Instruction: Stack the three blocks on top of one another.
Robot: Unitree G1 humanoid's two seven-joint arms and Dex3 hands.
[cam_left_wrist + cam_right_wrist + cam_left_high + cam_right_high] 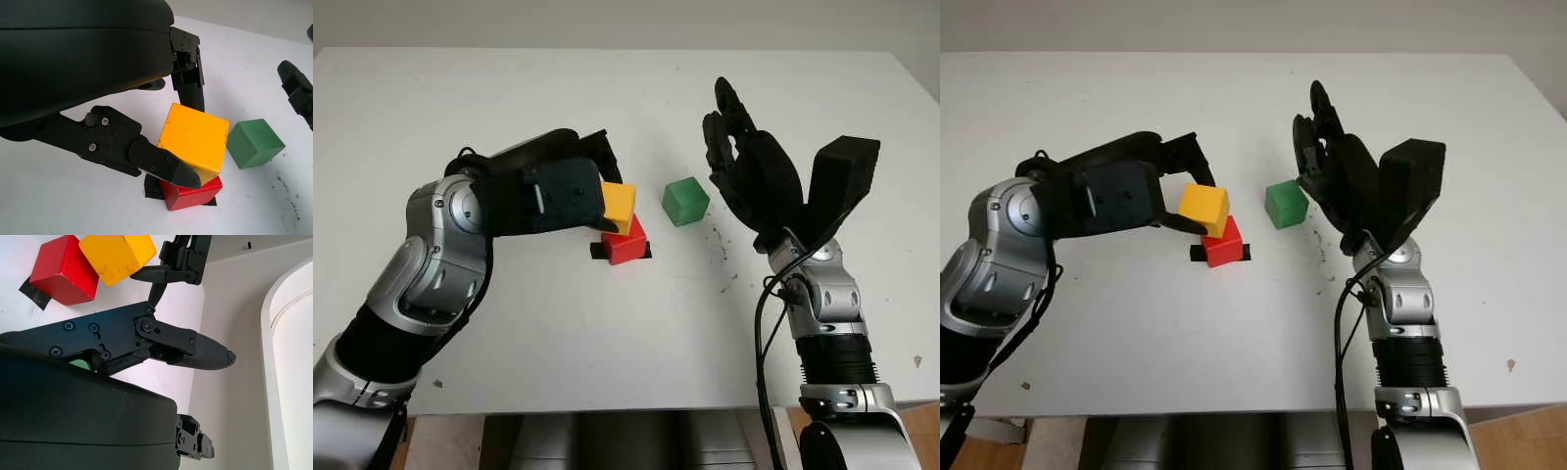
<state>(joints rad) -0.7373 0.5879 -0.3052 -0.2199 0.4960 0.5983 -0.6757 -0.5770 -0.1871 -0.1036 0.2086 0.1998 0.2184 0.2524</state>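
Observation:
A yellow block [620,202] sits tilted on top of a red block [627,243], which stands on a black tape mark [598,252] near the table's middle. My left hand [610,191] is shut on the yellow block, one finger [188,73] behind it and the thumb [164,166] in front. In the left wrist view the yellow block [193,139] overhangs the red block [188,193] at a slant. A green block [686,201] stands alone just right of the pair. My right hand [754,162] is open and raised beside the green block, on its right.
The white table [607,343] has bare room in front and on the far left. A few dark specks [720,245] mark the surface right of the blocks. The table's front edge [607,409] runs close below.

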